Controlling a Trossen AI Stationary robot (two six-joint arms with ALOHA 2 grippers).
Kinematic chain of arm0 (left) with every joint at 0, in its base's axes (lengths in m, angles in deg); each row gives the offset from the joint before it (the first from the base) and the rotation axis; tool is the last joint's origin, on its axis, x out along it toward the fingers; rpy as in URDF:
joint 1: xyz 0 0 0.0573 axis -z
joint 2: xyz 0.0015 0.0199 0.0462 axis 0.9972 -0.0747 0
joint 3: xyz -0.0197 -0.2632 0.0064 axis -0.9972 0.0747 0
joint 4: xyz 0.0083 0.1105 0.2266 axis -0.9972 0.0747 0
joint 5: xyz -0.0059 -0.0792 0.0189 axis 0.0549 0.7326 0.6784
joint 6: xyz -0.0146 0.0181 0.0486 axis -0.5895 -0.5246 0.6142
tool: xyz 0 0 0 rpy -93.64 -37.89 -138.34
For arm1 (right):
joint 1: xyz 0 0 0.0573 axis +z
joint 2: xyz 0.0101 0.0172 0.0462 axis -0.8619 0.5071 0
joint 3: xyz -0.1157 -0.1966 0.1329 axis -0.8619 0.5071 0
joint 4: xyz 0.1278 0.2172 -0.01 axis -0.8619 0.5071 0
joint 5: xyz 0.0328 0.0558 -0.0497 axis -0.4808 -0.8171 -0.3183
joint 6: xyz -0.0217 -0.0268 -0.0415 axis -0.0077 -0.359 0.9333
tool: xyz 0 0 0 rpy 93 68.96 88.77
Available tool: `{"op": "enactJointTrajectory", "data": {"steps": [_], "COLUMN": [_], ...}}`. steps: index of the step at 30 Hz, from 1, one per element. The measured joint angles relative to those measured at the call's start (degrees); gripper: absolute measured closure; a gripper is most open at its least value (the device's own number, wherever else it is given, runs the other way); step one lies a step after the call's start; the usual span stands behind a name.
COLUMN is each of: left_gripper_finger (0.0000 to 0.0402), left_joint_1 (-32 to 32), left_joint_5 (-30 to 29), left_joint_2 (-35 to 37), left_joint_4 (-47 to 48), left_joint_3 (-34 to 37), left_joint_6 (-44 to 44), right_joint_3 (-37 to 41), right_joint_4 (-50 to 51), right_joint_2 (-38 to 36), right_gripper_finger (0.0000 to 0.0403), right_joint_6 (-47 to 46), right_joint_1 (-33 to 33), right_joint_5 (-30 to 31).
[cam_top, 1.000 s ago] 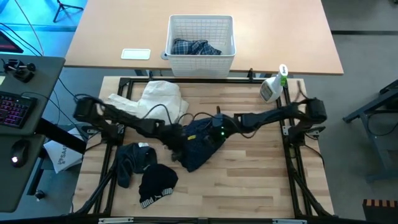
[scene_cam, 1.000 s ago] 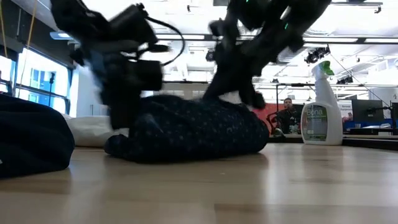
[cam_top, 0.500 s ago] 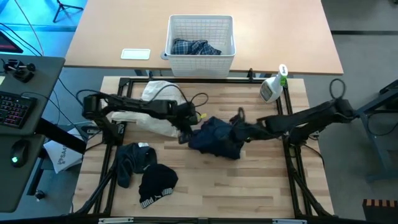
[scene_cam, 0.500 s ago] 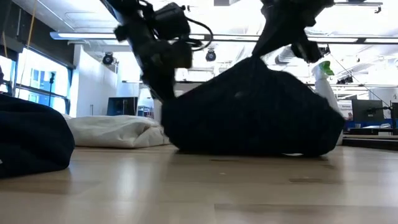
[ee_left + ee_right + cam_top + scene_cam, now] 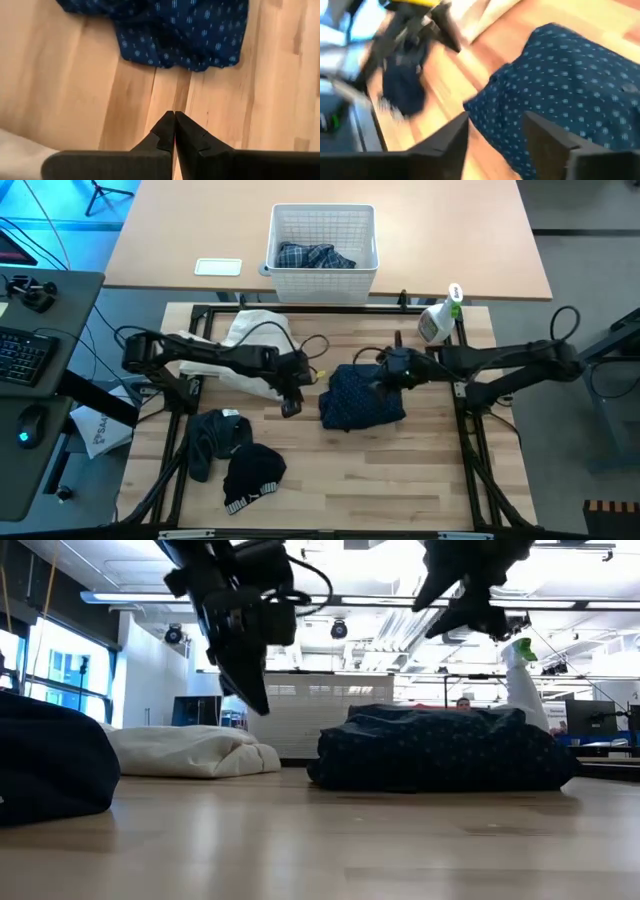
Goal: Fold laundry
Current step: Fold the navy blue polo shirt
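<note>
— What do we see of the right gripper [image 5: 385,377]?

— We see its two dark fingers [image 5: 451,145] standing apart with nothing between them. It hangs just above the navy dotted shirt [image 5: 363,396], at the shirt's one o'clock edge in the high view, and in the low view it sits clear of the cloth.

— And the left gripper [image 5: 291,407]?

— We find its fingertips pressed together, holding nothing. It points down over bare wood at nine o'clock of the shirt, near it but apart; its wrist view shows the shirt's hem beyond the closed tips.

— How does the shirt lie?

— We see it folded into a rough, squarish, fairly flat bundle on the wooden table [image 5: 400,470], about the middle of the board, between the two grippers.

— What lies farther out?

— From the shirt, we see a white cloth [image 5: 250,340] at ten o'clock, two dark garments [image 5: 228,455] at eight o'clock near the table's front edge, and a spray bottle [image 5: 438,320] at one o'clock. At twelve o'clock, on the far desk, a white lattice basket [image 5: 322,225] holds a plaid shirt [image 5: 312,256].
</note>
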Motion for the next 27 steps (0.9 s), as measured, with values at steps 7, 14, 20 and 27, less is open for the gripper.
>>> {"op": "enactJointTrajectory", "data": {"steps": [7,14,20,27], "left_gripper_finger": [0.0401,0.0401,0.0401,0.0401], "left_joint_1": [1.57,1.63,0.33,-1.72], "left_joint_5": [0.11,0.09,0.04,-5.66], "left_joint_2": [-5.50,-13.31,-19.80,-20.72], "left_joint_4": [-7.00,-20.37,-29.27,-30.92], "left_joint_3": [0.12,0.09,-0.09,-0.21], "left_joint_6": [-7.76,-16.48,-25.62,-27.89], "right_joint_3": [0.07,0.09,0.13,0.13], "right_joint_4": [7.32,-2.69,-5.54,-2.43], "right_joint_2": [5.74,18.53,27.79,25.61], "right_gripper_finger": [0.0148,0.0166,0.0219,0.0377], "right_joint_6": [19.67,48.27,55.98,59.08], "right_joint_1": [-12.55,-24.47,-27.99,-25.98], "right_joint_5": [0.46,-21.97,-34.89,-36.36]}}
